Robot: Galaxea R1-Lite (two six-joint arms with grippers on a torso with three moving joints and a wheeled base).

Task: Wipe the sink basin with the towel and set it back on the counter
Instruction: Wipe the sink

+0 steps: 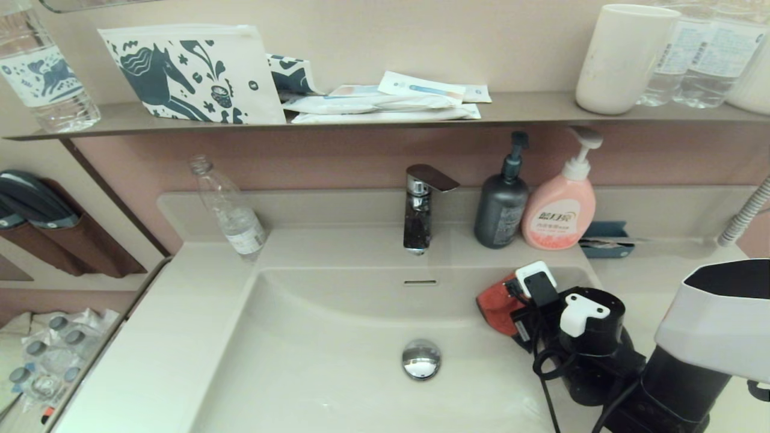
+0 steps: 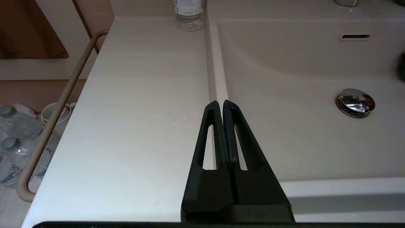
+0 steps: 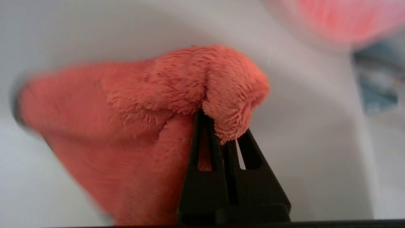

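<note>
The right end effector (image 3: 221,133) is clamped on a bunched fold of the towel (image 3: 133,120), the fluffy orange cloth spilling out past its fingertips. In the head view it sits at the right of the frame, at the far right corner of the sink basin (image 1: 337,361), with the towel (image 1: 496,304) pressed against the basin wall just below the rim. The wiping step looks to be in hand, at its start or its end; I cannot tell which. A next stroke would call for dragging the cloth across the basin floor toward the drain plug (image 1: 421,359) while keeping contact. The left end effector (image 2: 223,106), fingers together and empty, hangs over the bench (image 2: 142,110) by the basin's left rim.
</note>
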